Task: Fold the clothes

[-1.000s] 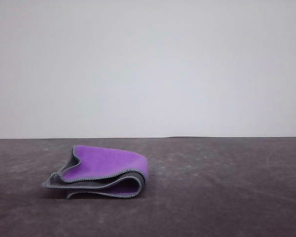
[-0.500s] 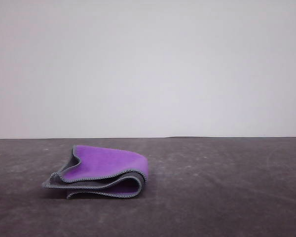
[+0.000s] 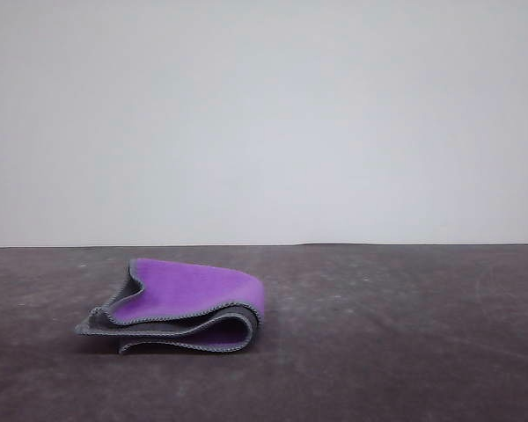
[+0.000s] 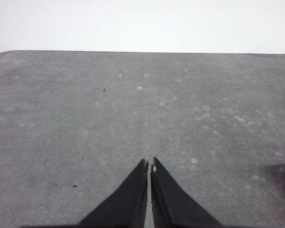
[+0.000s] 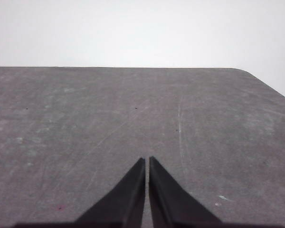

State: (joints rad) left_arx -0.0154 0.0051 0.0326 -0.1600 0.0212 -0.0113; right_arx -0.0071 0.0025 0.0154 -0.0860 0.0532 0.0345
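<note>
Purple-and-grey cloth (image 3: 180, 306) is seen folded over; left gripper (image 4: 149, 164) and right gripper (image 5: 147, 159) are pinched together, empty — hems should be squared

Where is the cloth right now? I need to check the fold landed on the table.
In the front view the cloth lies folded on the dark table, left of centre, purple side up, with nothing touching it.

Across the front views nothing has shifted. The small soft cloth, purple on top with a grey stitched hem (image 3: 187, 304), lies folded exactly as before, toward the dark grey worktop's (image 3: 405, 334) left edge.
</note>
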